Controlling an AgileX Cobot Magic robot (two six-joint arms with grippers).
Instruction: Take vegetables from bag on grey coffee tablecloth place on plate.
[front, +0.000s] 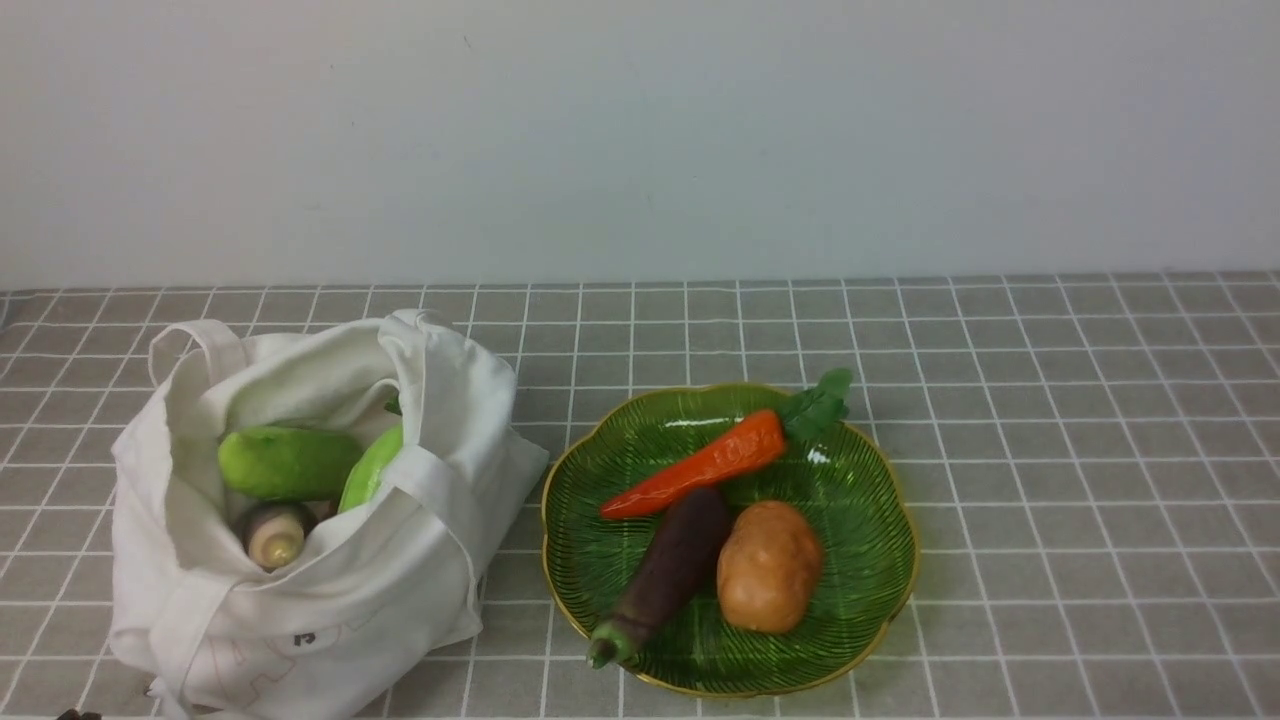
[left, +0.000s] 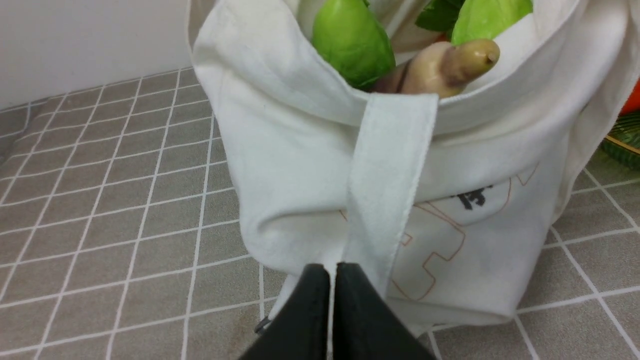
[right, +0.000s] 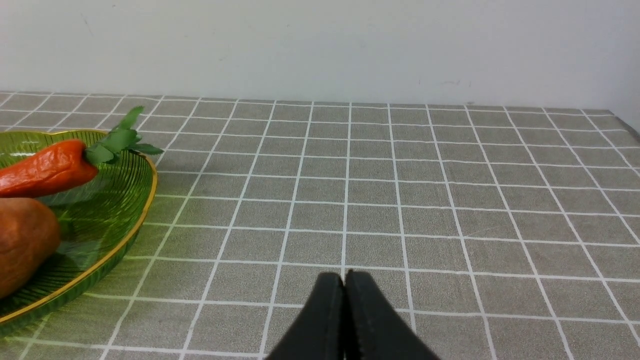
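Observation:
The white bag stands open on the grey tablecloth at the left. Inside it lie two light green vegetables and a pale stubby one. The green plate to its right holds the orange carrot, a dark purple eggplant and a brown potato. My left gripper is shut and empty, low in front of the bag, close to its handle strap. My right gripper is shut and empty over bare cloth, right of the plate. Neither gripper shows in the front view.
A plain white wall runs along the back edge of the cloth. The cloth stretches bare to the right of the plate and to the left of the bag.

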